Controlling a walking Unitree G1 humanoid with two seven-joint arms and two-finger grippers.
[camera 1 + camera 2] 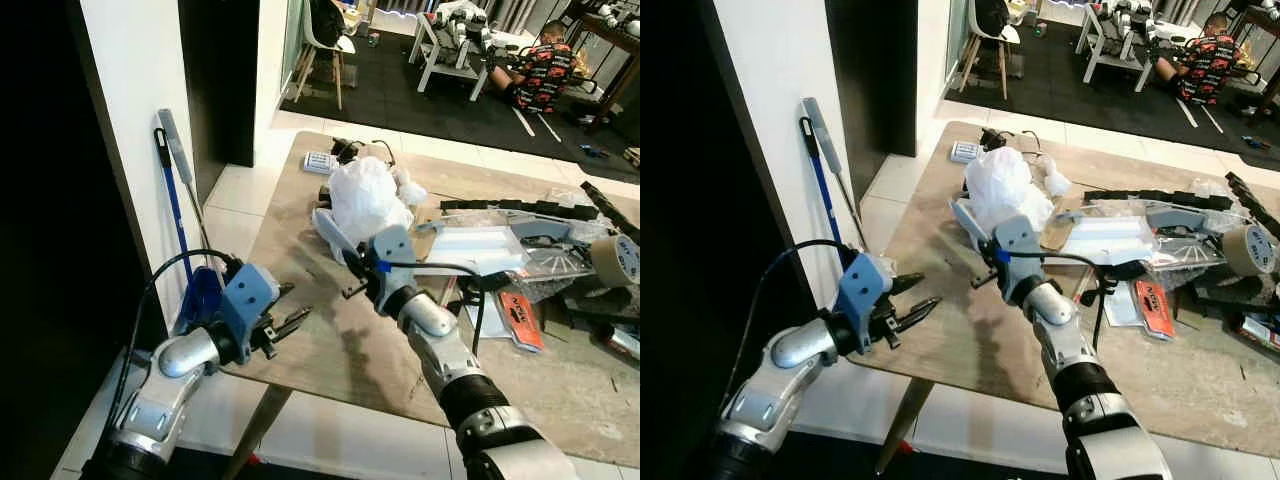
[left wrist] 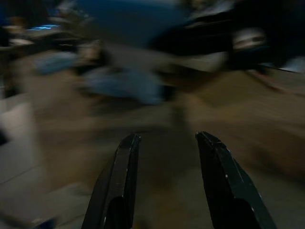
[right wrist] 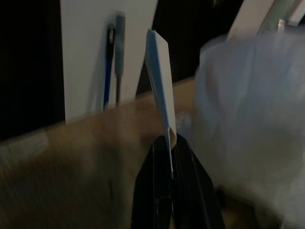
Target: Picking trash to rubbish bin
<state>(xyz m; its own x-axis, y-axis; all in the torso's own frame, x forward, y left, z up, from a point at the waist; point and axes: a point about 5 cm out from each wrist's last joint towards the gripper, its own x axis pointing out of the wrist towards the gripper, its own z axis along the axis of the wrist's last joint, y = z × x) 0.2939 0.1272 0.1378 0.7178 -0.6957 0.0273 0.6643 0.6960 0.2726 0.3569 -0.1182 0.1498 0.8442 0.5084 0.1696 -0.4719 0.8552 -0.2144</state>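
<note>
The right gripper (image 1: 352,272) is clamped on one end of a flat pale-blue card (image 3: 159,82), lifted above the table (image 1: 330,350) beside the white plastic bag (image 1: 365,197), while the left gripper (image 1: 285,325) hovers spread and empty off the table's near-left edge.

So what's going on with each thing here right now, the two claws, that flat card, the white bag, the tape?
Right gripper: shut on the flat light blue card, over the table.
Flat light blue card: pinched at one end, lifted, beside the white bag.
Left gripper: open, holding nothing, at the table's near edge.
White bag: crumpled, resting on the table.
Tape roll: lying among clutter.
</note>
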